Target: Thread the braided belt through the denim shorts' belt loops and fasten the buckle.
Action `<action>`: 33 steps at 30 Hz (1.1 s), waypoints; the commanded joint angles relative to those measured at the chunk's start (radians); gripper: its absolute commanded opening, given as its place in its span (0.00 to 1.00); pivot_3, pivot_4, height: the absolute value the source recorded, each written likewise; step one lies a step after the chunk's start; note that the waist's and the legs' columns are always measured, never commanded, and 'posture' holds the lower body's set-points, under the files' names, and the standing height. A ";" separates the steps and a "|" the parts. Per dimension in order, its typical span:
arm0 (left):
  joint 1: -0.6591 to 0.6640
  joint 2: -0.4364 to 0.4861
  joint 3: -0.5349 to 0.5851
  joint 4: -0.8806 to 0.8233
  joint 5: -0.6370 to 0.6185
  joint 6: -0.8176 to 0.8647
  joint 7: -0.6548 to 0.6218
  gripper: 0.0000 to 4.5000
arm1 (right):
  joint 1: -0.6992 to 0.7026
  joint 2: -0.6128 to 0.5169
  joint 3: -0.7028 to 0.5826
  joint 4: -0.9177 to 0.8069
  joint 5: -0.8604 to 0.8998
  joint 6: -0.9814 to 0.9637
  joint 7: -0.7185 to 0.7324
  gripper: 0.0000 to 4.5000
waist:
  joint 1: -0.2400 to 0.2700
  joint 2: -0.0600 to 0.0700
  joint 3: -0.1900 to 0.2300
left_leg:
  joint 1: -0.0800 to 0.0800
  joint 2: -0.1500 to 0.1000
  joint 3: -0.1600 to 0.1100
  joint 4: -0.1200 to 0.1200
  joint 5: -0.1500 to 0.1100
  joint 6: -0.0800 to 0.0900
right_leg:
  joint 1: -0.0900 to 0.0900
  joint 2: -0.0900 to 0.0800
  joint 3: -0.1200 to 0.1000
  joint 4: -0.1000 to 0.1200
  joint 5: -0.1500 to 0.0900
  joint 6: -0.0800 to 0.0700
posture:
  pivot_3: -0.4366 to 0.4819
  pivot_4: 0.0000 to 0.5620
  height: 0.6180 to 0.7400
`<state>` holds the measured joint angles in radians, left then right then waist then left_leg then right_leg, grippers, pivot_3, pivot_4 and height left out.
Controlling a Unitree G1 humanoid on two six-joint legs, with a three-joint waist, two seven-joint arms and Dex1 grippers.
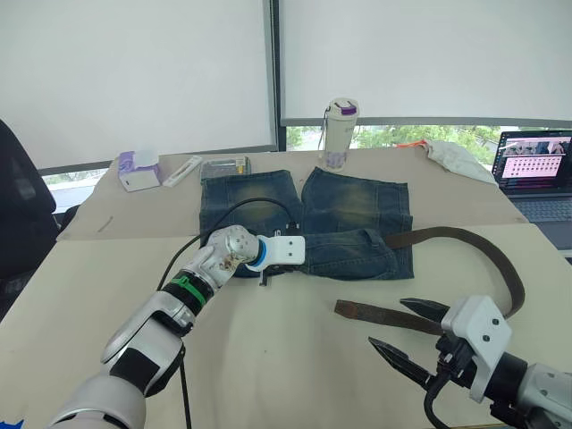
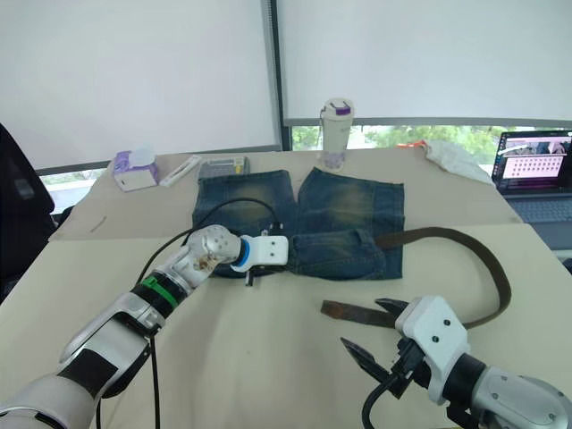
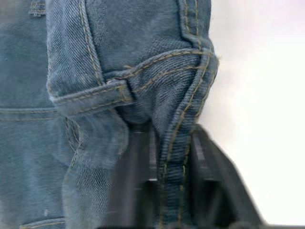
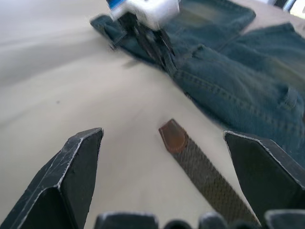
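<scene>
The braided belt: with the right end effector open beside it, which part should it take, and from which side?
Probably the free tip of the braided belt, which lies flat and bare on the table, apart from the denim shorts. The right end effector is open with the strap running between its fingers, so coming down from above, one finger on each long edge, looks simplest. The left end effector already pinches the waistband.

Bright diffuse daylight thru rear windows (image 1: 411,134), soft faint shadows, left wrist view blurred near jaws, bg washed out
</scene>
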<state>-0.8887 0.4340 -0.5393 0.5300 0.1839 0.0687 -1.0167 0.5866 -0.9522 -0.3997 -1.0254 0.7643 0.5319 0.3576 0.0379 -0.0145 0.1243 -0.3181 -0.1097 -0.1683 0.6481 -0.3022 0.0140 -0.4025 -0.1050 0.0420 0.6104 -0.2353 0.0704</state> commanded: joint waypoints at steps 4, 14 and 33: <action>0.169 0.089 0.035 -0.343 -0.083 0.148 -0.172 0.02 | -0.048 -0.089 0.016 0.033 -0.056 0.152 0.014 1.00 | -0.023 0.002 -0.001 | 0.000 0.002 0.001 0.000 0.000 0.000 | -0.001 0.001 0.000 0.000 0.002 -0.004 | 0.48 0.27 1.00; 0.267 0.086 0.148 -0.518 -0.133 0.240 -0.082 0.25 | -0.568 -0.206 0.377 0.391 -0.096 0.367 0.224 1.00 | -0.013 0.002 -0.001 | -0.002 0.002 0.002 0.002 0.000 0.000 | -0.001 0.001 -0.001 -0.001 0.003 -0.006 | 0.48 0.27 1.00; 0.536 0.126 0.444 -0.942 -0.587 0.656 -0.017 0.69 | -0.701 -0.192 0.543 0.427 -0.292 0.338 0.428 0.01 | -0.013 0.009 -0.005 | -0.002 0.002 0.001 0.002 0.000 0.000 | -0.003 0.000 -0.001 -0.001 0.004 -0.006 | 0.48 0.27 1.00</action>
<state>-0.3501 0.5583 -0.1131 -0.3678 -0.3608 0.7080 -1.0374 -0.1232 -1.1356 0.1758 -0.5567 0.4795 0.8962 0.7670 0.0250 -0.0054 0.1194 -0.3204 -0.1075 -0.1668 0.6506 -0.3024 0.0140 -0.4052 -0.1050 0.0411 0.6098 -0.2317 0.0644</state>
